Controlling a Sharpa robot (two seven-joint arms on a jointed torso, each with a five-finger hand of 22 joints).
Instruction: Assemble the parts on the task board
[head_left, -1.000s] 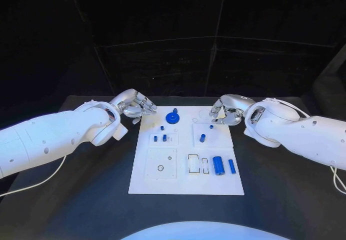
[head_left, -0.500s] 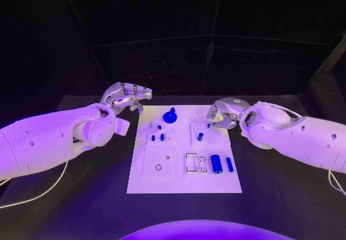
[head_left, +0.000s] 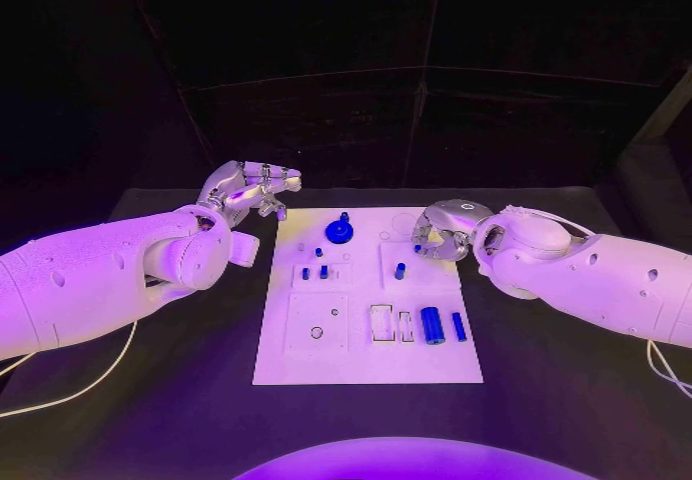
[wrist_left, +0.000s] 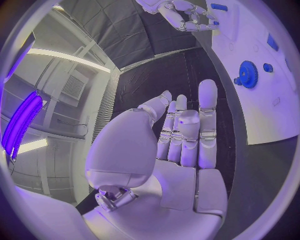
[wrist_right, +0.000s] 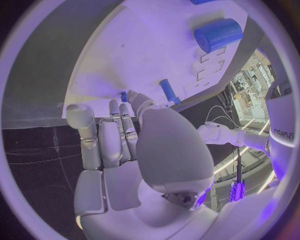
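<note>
The white task board (head_left: 368, 350) lies in the middle of the black counter (head_left: 562, 380), with its long side running from the near edge toward the far edge. On it, a blue gear (head_left: 339, 233) stands close to the far edge of the board, and small blue pegs (head_left: 313, 271) stand in the field below it. A thick blue cylinder (head_left: 433, 325) and a thinner blue pin (head_left: 459, 326) lie side by side near the right edge of the board. The left hand (head_left: 248, 190) is above the counter just beside the far left corner of the board; in the left wrist view its fingers (wrist_left: 206, 120) are close together, one of them bent, and it holds nothing. The right hand (head_left: 440, 230) is over the far right corner of the board. Its fingers (wrist_right: 103, 140) point toward the board surface, but I cannot tell if they hold something.
</note>
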